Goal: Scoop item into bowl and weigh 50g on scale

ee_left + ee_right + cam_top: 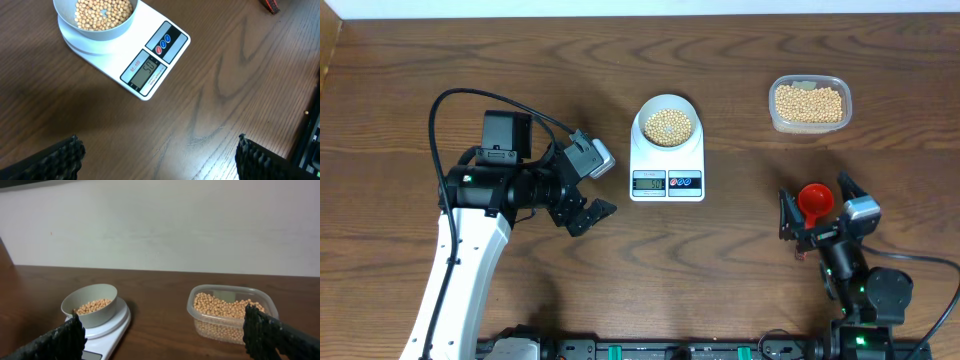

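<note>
Scale (667,182) sits mid-table (520,60), bowl (667,99) centred on its platform, beans (668,126) covering bowl bottom. Display in left wrist view shows digits, looks like 50 but blurry. Clear tub (773,100) w/ more beans stands well right of scale, apart from it. Left gripper (598,185) hovers just left of scale, fingers spread wide, nothing btwn them. Right gripper (818,208) at front right of table, fingers also spread wide. Red scoop (813,196) appears btwn right fingers in overhead view; not seen in right wrist view, contact w/ fingers can't be told
</note>
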